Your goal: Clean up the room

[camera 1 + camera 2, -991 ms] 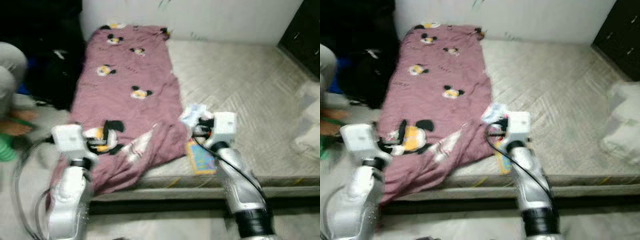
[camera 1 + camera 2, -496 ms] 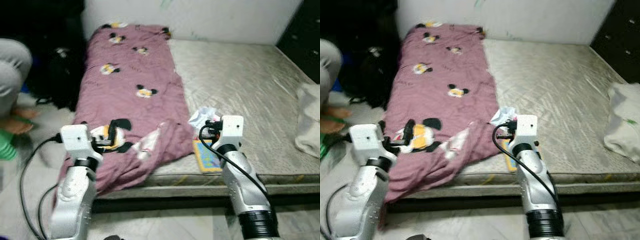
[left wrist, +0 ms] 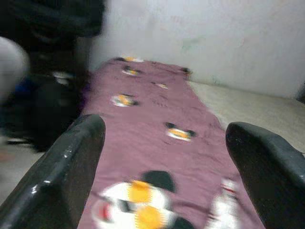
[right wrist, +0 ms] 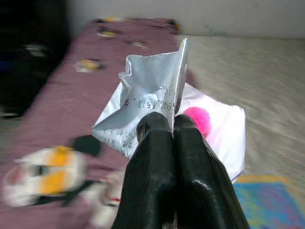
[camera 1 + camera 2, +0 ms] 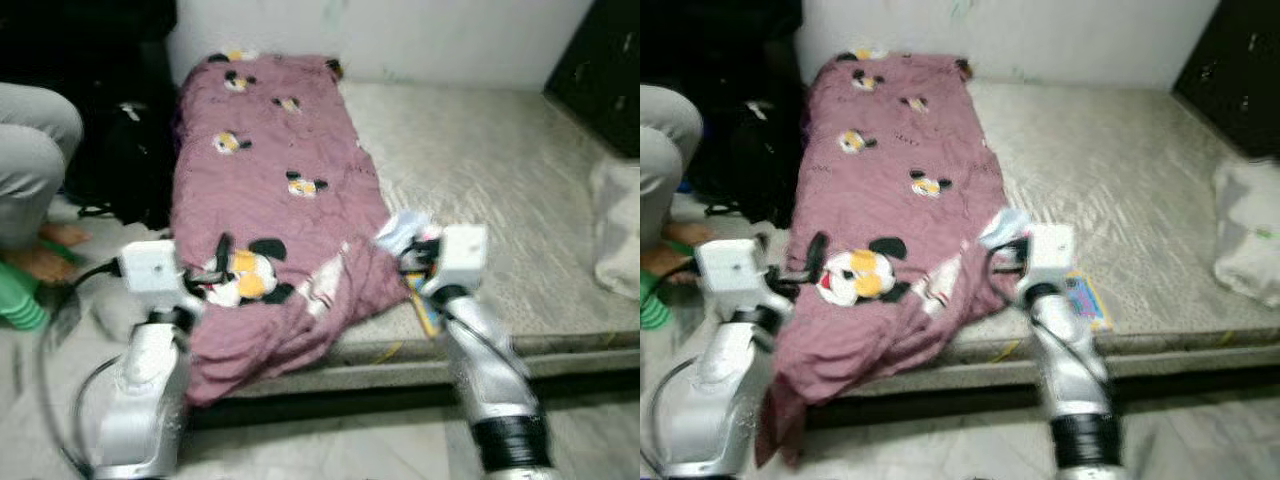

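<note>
Over the bed, head view: right tool carries a paper above the blanket, seemingly trash being cleared. Left wrist: left tool gapes wide over the blanket, holding nothing. Right wrist: both fingers pinched together on the crumpled paper.

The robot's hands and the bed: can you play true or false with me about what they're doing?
1. The right gripper pinches a crumpled paper wrapper. True.
2. The left gripper is squeezing the blanket. False: its fingers are spread apart, holding nothing.
3. The pink blanket has cartoon mice on it. True.
4. The blanket covers the whole mattress. False: it covers one side, the rest is bare.
5. A colourful booklet lies near the mattress edge. True.
</note>
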### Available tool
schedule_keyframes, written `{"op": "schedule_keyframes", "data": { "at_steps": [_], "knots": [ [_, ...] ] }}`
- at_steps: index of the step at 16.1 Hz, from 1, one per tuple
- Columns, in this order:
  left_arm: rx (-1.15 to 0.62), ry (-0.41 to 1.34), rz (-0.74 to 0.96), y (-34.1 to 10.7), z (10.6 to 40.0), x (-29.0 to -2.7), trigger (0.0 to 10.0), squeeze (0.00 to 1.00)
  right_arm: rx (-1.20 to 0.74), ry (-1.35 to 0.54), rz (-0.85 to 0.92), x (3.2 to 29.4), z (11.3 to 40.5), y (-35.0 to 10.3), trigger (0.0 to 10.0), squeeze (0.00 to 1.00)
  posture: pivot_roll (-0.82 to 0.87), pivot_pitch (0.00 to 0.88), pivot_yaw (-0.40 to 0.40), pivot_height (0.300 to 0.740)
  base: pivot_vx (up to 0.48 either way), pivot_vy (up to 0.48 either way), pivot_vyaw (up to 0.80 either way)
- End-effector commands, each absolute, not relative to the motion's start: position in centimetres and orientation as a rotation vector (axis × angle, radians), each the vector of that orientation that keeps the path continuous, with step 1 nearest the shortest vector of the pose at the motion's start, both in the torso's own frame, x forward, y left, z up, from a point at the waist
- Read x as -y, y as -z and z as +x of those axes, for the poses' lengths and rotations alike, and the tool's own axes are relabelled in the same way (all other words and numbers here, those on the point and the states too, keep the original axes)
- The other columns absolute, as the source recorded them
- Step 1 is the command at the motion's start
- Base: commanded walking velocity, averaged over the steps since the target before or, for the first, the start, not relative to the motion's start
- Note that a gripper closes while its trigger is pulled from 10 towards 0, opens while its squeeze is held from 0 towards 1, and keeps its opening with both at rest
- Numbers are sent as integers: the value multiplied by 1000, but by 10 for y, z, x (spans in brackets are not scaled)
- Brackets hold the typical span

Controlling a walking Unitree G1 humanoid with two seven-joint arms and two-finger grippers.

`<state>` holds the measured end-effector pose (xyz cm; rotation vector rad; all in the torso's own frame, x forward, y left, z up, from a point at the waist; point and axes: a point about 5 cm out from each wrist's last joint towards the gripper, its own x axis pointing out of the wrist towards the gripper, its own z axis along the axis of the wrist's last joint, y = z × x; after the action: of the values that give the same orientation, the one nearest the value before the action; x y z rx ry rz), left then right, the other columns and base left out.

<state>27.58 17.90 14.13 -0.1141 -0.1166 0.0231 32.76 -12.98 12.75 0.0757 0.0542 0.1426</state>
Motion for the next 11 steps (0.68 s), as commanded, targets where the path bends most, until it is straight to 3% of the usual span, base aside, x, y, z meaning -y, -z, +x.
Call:
{"op": "schedule_keyframes", "data": {
  "at_steps": [1,6,11],
  "knots": [
    [127,-35,-102,-143,278,-177,10000,0,-27,-146,92,133,332,-135,10000,0,-16,51,-74,740,0,0,0],
    [177,-86,-72,-155,282,-180,10000,0,22,-187,40,129,341,-147,10000,0,-3,41,-79,740,0,0,0],
    [195,-148,-32,-161,277,-183,10000,0,87,-297,25,106,345,-163,10000,0,10,51,-122,740,0,0,794]
  ]
}}
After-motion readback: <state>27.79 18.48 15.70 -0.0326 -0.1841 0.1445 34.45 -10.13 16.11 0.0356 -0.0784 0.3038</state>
